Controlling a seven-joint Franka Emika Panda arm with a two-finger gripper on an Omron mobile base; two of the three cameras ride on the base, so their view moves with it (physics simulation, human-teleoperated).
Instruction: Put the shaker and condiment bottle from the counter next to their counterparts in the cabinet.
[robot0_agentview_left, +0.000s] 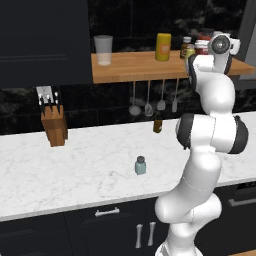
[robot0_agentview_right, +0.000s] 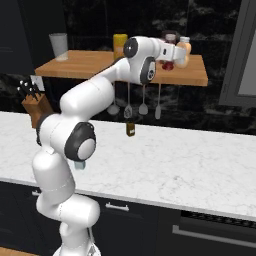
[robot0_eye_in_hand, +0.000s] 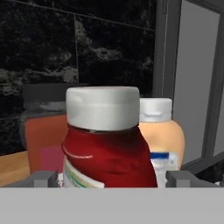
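The gripper (robot0_eye_in_hand: 111, 177) is open around the red bottle (robot0_eye_in_hand: 107, 148) at the shelf's (robot0_agentview_left: 135, 67) right end, presumably having set it beside the jars (robot0_agentview_right: 172, 42), while the shaker (robot0_agentview_left: 140, 165) is sitting on the counter (robot0_agentview_left: 90, 165).

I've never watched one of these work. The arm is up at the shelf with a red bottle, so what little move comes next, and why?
Probably leave the red bottle on the wooden shelf and back away the open tool. Its fingers sit on either side of the bottle, already beside the other jars, while the small shaker waits on the counter.
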